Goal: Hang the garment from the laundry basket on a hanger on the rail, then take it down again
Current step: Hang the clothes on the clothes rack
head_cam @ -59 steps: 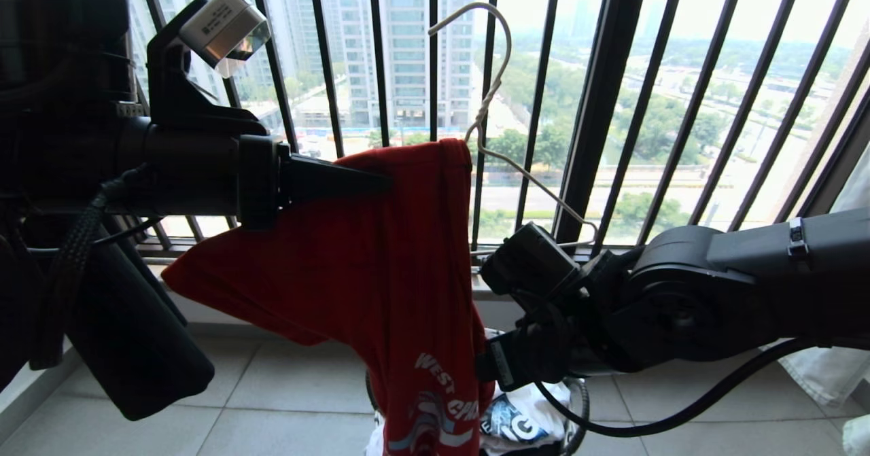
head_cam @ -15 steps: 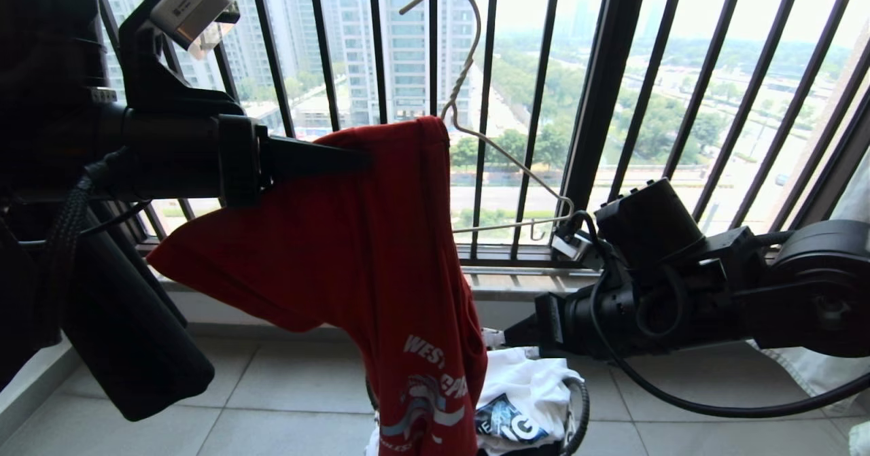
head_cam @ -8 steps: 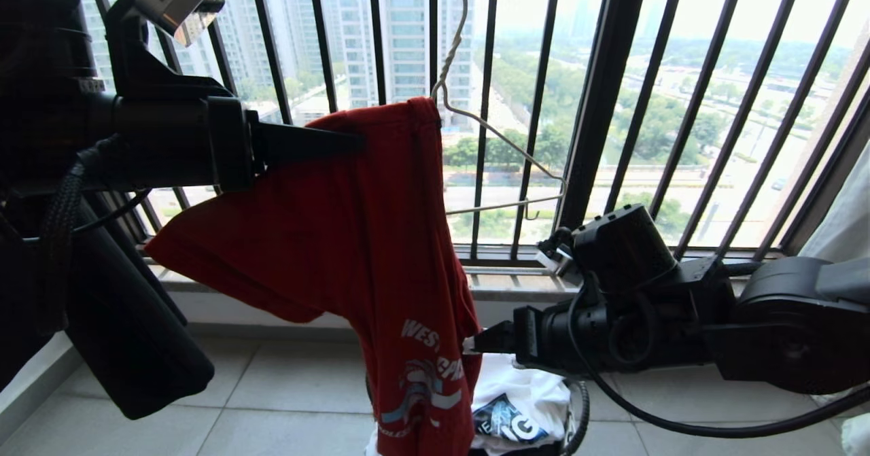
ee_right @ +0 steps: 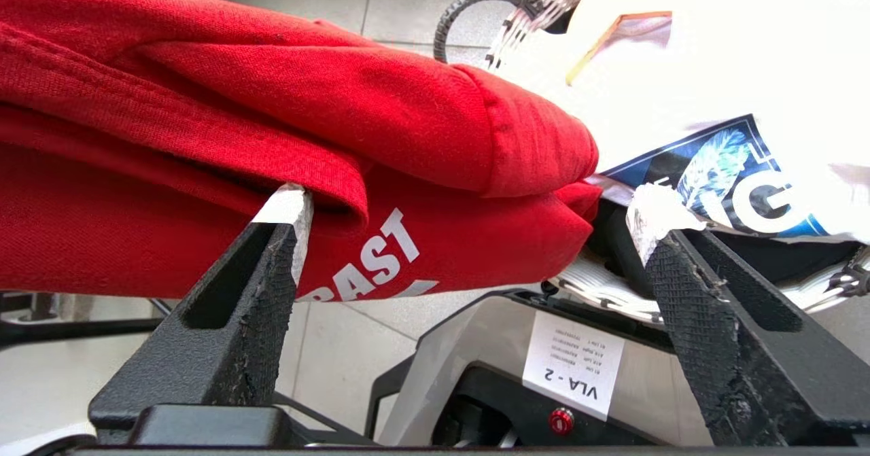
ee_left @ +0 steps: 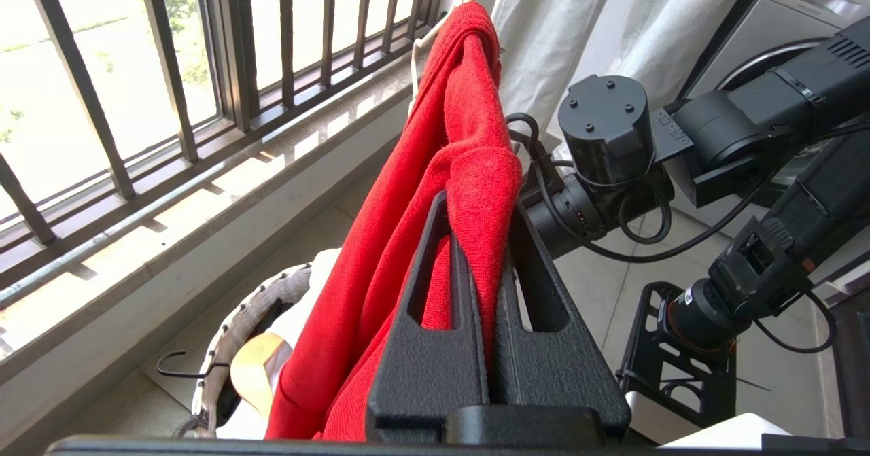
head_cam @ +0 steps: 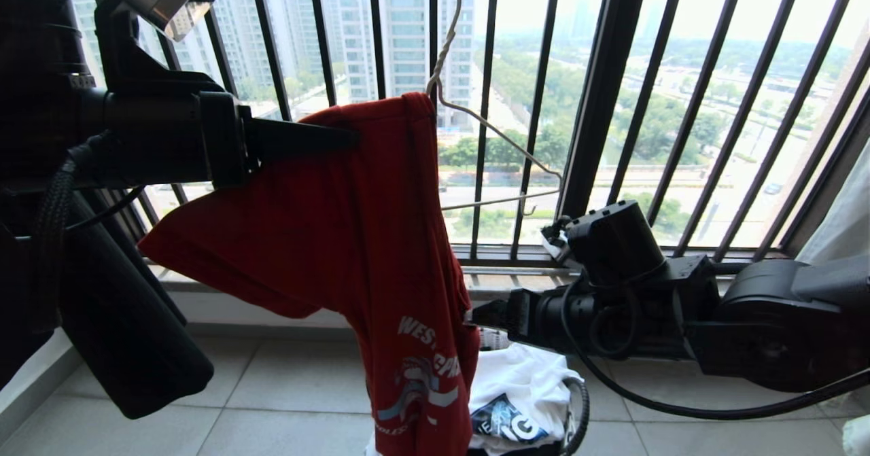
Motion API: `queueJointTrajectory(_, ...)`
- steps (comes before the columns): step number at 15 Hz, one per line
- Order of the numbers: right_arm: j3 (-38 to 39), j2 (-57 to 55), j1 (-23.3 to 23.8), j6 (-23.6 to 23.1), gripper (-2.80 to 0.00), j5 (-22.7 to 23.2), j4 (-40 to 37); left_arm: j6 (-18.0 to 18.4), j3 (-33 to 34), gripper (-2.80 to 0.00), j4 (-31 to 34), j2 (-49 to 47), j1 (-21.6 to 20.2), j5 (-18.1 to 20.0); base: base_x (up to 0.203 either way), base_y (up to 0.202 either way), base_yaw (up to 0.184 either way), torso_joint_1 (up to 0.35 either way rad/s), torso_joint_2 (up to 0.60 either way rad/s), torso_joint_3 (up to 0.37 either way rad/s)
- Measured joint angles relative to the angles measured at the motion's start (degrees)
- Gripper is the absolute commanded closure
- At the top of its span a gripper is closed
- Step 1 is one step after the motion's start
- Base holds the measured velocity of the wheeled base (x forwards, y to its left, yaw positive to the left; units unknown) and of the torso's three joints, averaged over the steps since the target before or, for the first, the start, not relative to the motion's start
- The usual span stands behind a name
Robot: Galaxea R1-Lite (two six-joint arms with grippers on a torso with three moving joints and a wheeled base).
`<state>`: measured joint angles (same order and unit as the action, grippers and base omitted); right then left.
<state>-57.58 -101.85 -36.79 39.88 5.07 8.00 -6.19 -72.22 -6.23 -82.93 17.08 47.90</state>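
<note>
The left gripper (head_cam: 353, 140) is clamped tight on a fold of the red T-shirt (head_cam: 340, 238) and holds it up high in front of the window bars (head_cam: 598, 102). That way the shirt hangs free, and its printed end drops down to the laundry basket (head_cam: 578, 401) on the floor. One half of the thin white hanger (head_cam: 503, 143) is tucked inside the shirt. The other half sticks out bare on the right side, and its hook points up past the top of the head view. I think the shirt is held this high so the hanger can slide all the way in.

The right gripper (ee_right: 469, 218) is lower down, close beside the hanging part of the shirt, just above the basket. Its jaws stand wide apart and hold nothing. In the right wrist view one fingertip (ee_right: 289, 211) touches a red fold, and the other fingertip is out by the white printed shirt (ee_right: 714, 102) that lies in the basket. It looks ready to take hold of the red cloth, maybe to pull it over the bare end of the hanger.

The rail cannot be seen, so the shirt is not hung up yet. The right gripper should be careful to grab only the red shirt and not the white one.
</note>
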Motion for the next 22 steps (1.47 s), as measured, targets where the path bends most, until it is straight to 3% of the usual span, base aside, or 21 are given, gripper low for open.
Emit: queueJointTrajectory(22, -4.02, -2.76, -1.53, -0.27, -2.80, -2.74, 0.55, -0.04, 0.06, 0.00, -0.03, 0.27, -0.29, 0.02, 0.000, 0.000, 0.000, 0.000, 0.00, 0.000)
